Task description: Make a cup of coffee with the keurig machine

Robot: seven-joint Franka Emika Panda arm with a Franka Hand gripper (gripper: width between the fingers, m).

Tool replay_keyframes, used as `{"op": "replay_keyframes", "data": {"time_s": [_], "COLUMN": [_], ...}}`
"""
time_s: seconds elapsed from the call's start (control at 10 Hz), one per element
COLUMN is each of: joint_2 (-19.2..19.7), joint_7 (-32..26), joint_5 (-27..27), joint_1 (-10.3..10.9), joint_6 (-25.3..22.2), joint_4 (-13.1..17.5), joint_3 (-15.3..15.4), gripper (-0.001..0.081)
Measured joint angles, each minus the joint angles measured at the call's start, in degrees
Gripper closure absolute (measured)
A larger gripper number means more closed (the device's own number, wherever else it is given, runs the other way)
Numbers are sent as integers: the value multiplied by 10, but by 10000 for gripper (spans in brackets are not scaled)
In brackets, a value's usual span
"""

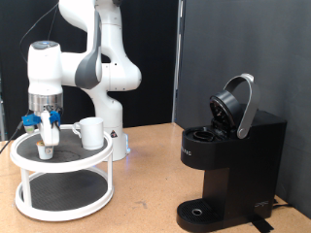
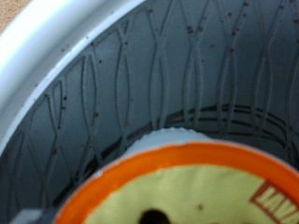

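Observation:
The white cup (image 1: 90, 132) stands on the top shelf of a round white two-tier rack (image 1: 62, 163) at the exterior view's left. The black keurig machine (image 1: 231, 165) stands at the right with its rounded lid (image 1: 236, 105) hinged up. My gripper (image 1: 46, 139) points straight down over the rack, just left of the cup, its fingertips at a small white pod (image 1: 45, 150) on the top shelf. In the wrist view the pod (image 2: 187, 191), with an orange rim and a tan top, fills the near edge very close up. My fingers do not show there.
The rack's top shelf has a grey patterned mat (image 2: 187, 65) and a raised white rim (image 2: 51, 51). The robot's base (image 1: 109, 131) stands right behind the rack. A brown tabletop (image 1: 146, 180) lies between the rack and the machine.

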Motion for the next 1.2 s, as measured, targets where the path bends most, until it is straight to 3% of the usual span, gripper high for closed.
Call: {"op": "replay_keyframes", "data": {"time_s": [0.3,0.5,0.8,0.9,1.2], "joint_2": [-8,-38,-89,-87,-89], "joint_7": [-1,-5,-14,-14,-23], "joint_5": [3,16,16,16,95], "joint_1": [0,2,2,2,18], "joint_6": [-31,-96,-143,-143,-218], "joint_4": [7,29,45,45,70], "joint_3": [2,4,9,9,9], "gripper": [470,470,470,470,470]}}
